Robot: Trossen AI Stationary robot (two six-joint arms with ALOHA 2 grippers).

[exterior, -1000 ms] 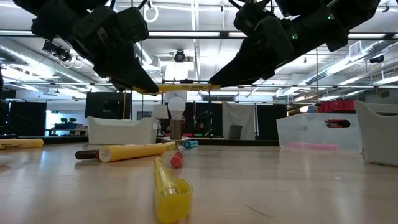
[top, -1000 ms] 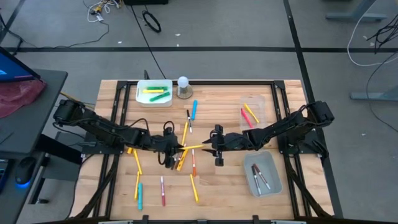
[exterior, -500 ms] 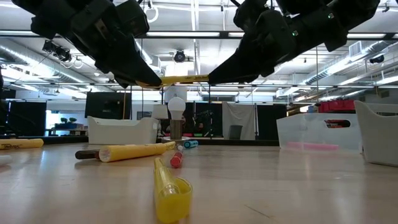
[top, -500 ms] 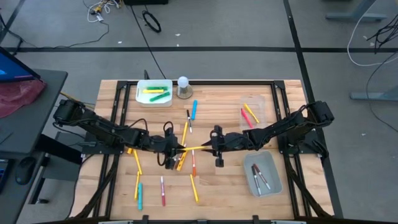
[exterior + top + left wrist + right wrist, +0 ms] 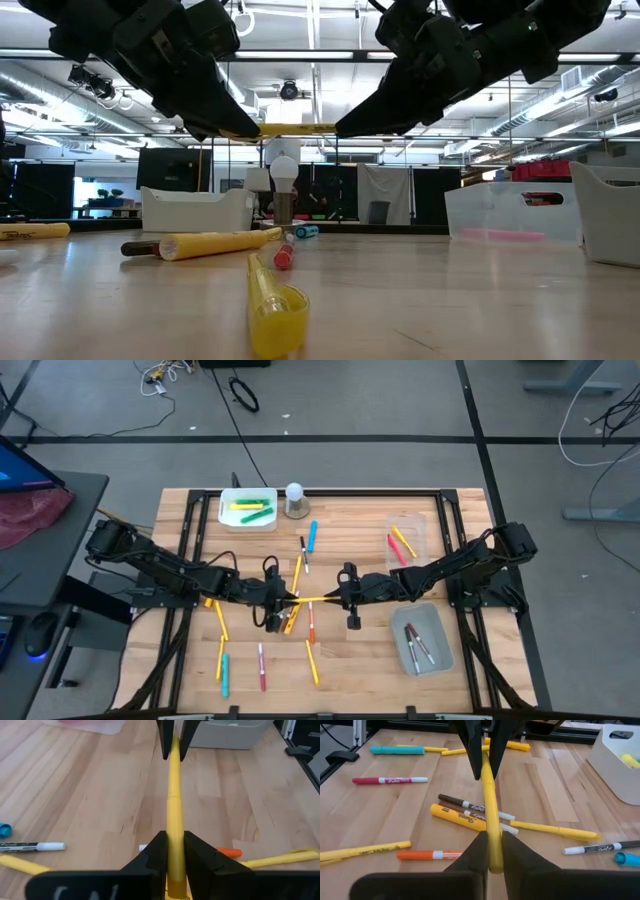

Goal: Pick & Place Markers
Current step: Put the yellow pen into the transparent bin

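High view: both dark arms reach in over the middle of the wooden slatted worktop (image 5: 460,510), and a long thin yellow marker (image 5: 312,598) is held in the air between them, level with the surface. The left gripper (image 5: 283,600) is clamped on one end of this marker and the right gripper (image 5: 337,595) is clamped on the other end. The low view shows the same yellow marker (image 5: 290,128) well above the worktop, spanning the gap between the two dark gripper tips.

In the left wrist view the marker (image 5: 173,810) runs straight out from between that gripper's own fingers (image 5: 156,857) to the other gripper's fingers beyond. The right wrist view shows the matching grip, the marker (image 5: 489,795) pinched between its fingers (image 5: 512,855).

Below the held marker, loose markers lie scattered on the worktop: a short fat yellow highlighter (image 5: 457,817), a brown-capped white pen (image 5: 470,806), an orange marker (image 5: 432,854) and a red marker (image 5: 390,780). A white bin at the back left (image 5: 248,509) holds yellow and green markers, a clear bin (image 5: 408,538) holds red and yellow ones, and a grey bin (image 5: 422,638) holds dark-capped pens.
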